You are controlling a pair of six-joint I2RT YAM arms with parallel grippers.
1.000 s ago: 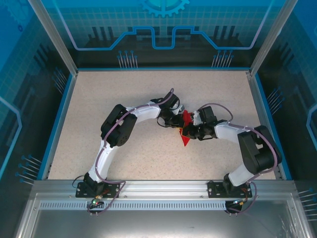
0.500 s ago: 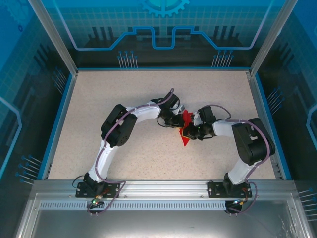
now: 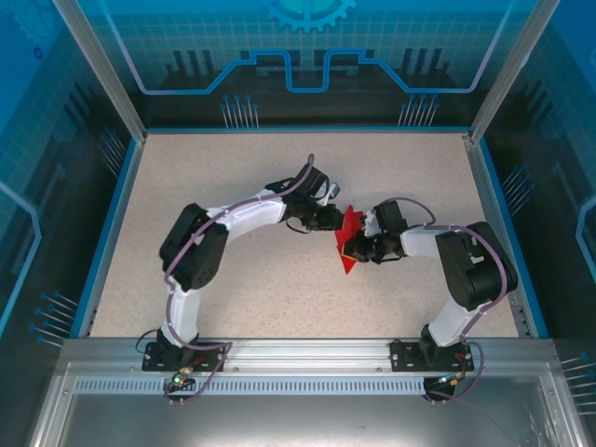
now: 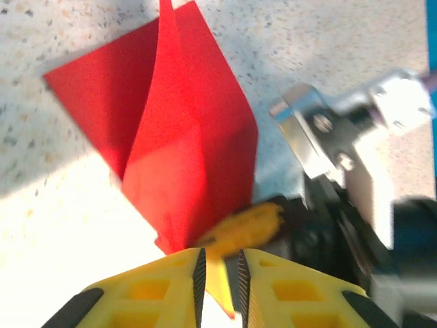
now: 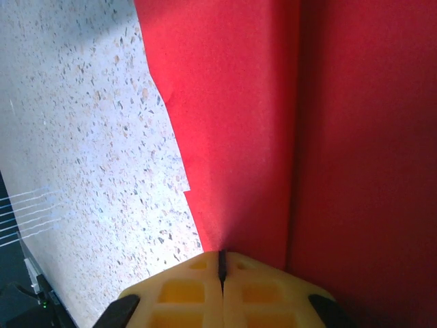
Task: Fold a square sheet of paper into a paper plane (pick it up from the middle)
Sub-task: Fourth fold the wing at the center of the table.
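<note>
Closest in, the right gripper (image 5: 220, 263) has its yellow fingers pressed together with no gap. The red paper sheet (image 5: 273, 123) runs straight into that seam, so it is pinched there by an edge or corner. Just past the right gripper, on its left, the left gripper (image 4: 218, 270) stands with its jaws a narrow slit apart. Only a thin edge of red shows in the slit and the sheet's lower tip ends just beside one finger, so I judge it grips nothing, though the blur at that spot leaves a little doubt. The sheet rises from the right gripper over the middle of the speckled table (image 3: 233, 168). One layer lies flat on the surface while another stands up from a sharp, straight crease, giving a kite-like outline that is pointed at both ends. It is plain, thin and bright red, and its folds look crisp, not crumpled. As for the task, the pick-up is done and at least one fold is in, perhaps two, but this is no dart yet. By my reading the narrow nose folds, the closing centre crease and the wings are all left, which puts the work in its early-to-middle part. Beyond the right gripper the table runs on to its blue rim (image 3: 307, 129).
</note>
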